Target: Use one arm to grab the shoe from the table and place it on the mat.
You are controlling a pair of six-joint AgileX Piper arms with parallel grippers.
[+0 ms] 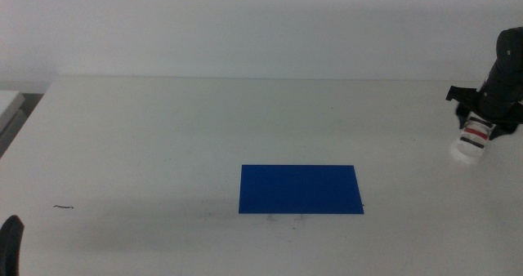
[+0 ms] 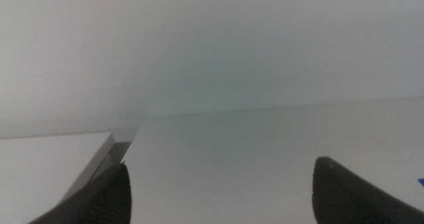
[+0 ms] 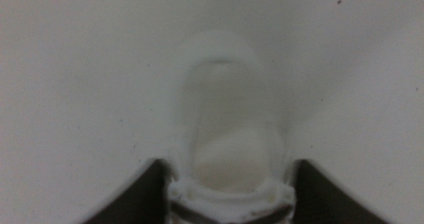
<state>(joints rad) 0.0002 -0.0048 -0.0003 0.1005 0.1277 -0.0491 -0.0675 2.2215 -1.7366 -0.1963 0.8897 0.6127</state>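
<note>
A wide white bench (image 1: 163, 137) fills the middle view, backed by a plain pale wall. At its left end a narrow gap separates it from a second white surface (image 1: 10, 103), which the left wrist view also shows beside the bench edge. The dark-blue mat (image 1: 300, 189) lies flat near the middle of the bench, towards the front, its long side running left to right. A small dark thread-like mark (image 1: 64, 207) sits on the bench well to the left of the mat.

At the right edge of the middle view the arm (image 1: 508, 72) reaches down over the shoe (image 1: 474, 139), which is far to the right of the mat and well apart from it. The right pincer (image 1: 484, 122) sits over the shoe's strapped rear part, while the white toe points down and towards the front. Whether the shoe rests on the bench or is lifted cannot be told.

Only the right wrist view shows the grip closely: the two dark jaws stand on either side of the shoe's white sole, pressed against it, with the rounded toe reaching out beyond them over the bench.

The left pincer (image 2: 218, 191) waits at the bottom left corner of the middle view; its own wrist view shows its jaws spread wide with nothing between them.
</note>
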